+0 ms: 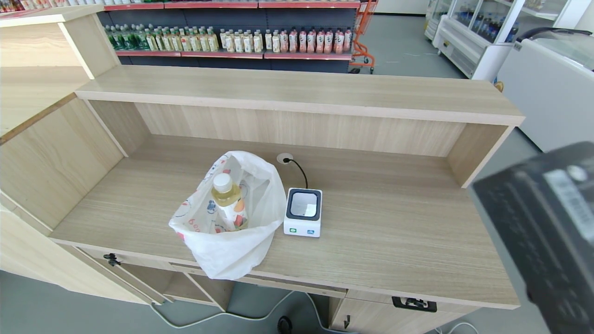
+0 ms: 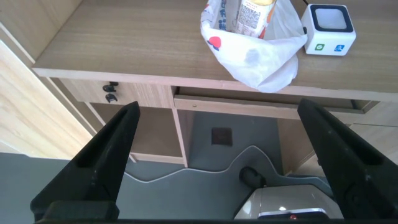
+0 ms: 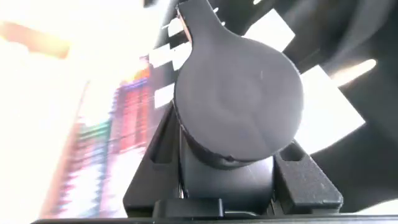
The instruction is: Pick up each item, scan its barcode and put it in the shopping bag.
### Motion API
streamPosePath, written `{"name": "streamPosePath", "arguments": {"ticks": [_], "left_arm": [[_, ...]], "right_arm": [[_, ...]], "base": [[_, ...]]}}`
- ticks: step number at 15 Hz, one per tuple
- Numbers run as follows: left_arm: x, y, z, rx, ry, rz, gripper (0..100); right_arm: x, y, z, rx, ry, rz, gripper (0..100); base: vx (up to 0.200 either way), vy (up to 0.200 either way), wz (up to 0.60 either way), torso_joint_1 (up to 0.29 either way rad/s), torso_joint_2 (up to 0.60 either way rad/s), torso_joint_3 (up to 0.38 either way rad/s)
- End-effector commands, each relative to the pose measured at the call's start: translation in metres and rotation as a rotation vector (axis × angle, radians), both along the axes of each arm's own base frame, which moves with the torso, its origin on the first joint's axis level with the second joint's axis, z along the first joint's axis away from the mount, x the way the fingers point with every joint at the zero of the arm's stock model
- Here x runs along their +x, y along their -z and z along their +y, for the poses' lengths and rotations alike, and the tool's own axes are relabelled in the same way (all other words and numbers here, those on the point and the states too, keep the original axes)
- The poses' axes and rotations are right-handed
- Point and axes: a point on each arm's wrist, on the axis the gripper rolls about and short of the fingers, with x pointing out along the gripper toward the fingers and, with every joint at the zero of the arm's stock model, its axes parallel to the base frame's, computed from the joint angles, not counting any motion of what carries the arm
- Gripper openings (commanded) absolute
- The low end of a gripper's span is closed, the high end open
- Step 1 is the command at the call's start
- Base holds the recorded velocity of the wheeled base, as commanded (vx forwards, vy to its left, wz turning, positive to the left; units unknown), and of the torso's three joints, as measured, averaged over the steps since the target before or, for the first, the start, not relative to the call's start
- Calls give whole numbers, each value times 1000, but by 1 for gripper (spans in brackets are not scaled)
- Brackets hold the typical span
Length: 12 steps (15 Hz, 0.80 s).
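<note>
A white plastic shopping bag point(image 1: 232, 232) stands open on the wooden counter point(image 1: 394, 222), its lower part hanging over the front edge. Inside it a bottle point(image 1: 227, 199) of yellowish drink with a white cap stands upright. Just right of the bag sits the white barcode scanner point(image 1: 303, 211) with its dark window facing up. My left gripper point(image 2: 219, 109) is open and empty, raised in front of the counter's front edge, higher than the bag point(image 2: 255, 43) and scanner point(image 2: 329, 28). My right gripper point(image 3: 227, 186) is raised, with a round black object point(image 3: 239, 99) in front of its camera.
A black cable point(image 1: 299, 169) runs from the scanner to a hole in the counter. A raised shelf point(image 1: 297, 93) walls the counter's back and sides. A large black housing point(image 1: 543, 222) looms at the right. Drawers point(image 2: 236, 106) lie under the counter.
</note>
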Motion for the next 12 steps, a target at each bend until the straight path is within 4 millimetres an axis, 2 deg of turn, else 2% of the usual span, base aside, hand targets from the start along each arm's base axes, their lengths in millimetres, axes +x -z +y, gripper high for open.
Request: {"name": "streamPosePath", "arguments": {"ticks": [1, 2, 4, 5, 6, 9, 10, 12], "left_arm": [[0, 0, 0, 0, 0, 2, 100], [0, 0, 0, 0, 0, 0, 100], [0, 0, 0, 0, 0, 2, 100], [0, 0, 0, 0, 0, 2, 100], [0, 0, 0, 0, 0, 2, 100], [0, 0, 0, 0, 0, 2, 100], [0, 0, 0, 0, 0, 2, 100], [0, 0, 0, 0, 0, 2, 100]], "right_arm": [[19, 5, -17, 301, 406, 778, 0], [26, 0, -17, 496, 462, 992, 0], [40, 9, -31, 805, 486, 1302, 0], [43, 11, -33, 853, 495, 1344, 0], [56, 16, -41, 982, 530, 1435, 0], [75, 4, -37, 1217, 363, 1670, 0], [79, 3, -36, 1246, 350, 1709, 0], [102, 5, -32, 1394, 290, 1879, 0]], "base": [[0, 0, 0, 0, 0, 0], [0, 0, 0, 0, 0, 0], [0, 0, 0, 0, 0, 0], [0, 0, 0, 0, 0, 0], [0, 0, 0, 0, 0, 0], [0, 0, 0, 0, 0, 0], [0, 0, 0, 0, 0, 0], [0, 0, 0, 0, 0, 0]]}}
